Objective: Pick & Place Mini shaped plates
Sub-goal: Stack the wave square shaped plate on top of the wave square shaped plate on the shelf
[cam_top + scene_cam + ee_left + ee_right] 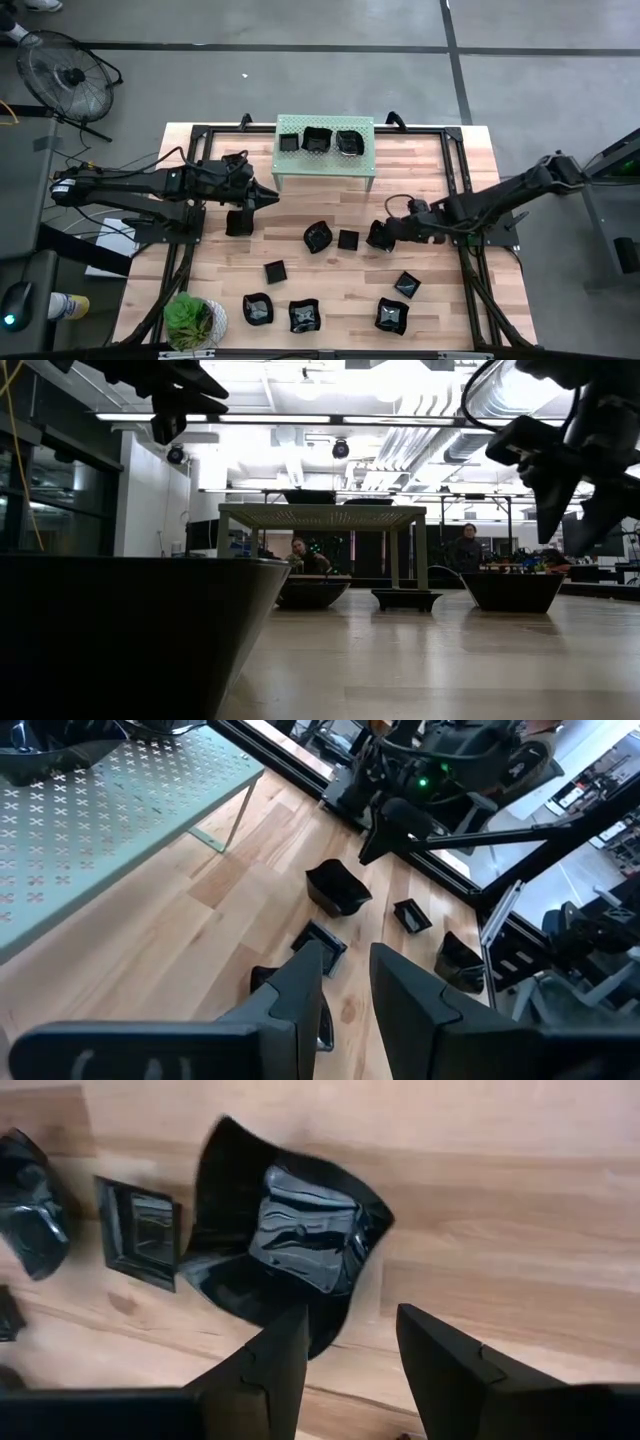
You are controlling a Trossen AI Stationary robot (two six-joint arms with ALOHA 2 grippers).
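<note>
High view: eleven black dishes show. Three sit on the green shelf, eight on the table. The right gripper hangs over a wavy dish, fingers apart, one rim edge between them; whether they touch it is unclear. A small square dish lies just beyond. The left gripper, fingers apart, holds nothing beside the shelf. A potted plant is cut off.

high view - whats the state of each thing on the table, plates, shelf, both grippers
shelf: upright, three black plates on top
plates on shelf: side by side in a row
plates on table: loose on the wood, scattered, upright
plate at right gripper: on the wood, rim between the open fingers
right gripper: open, low over that plate
left gripper: empty, fingers parted, beside the shelf
</note>
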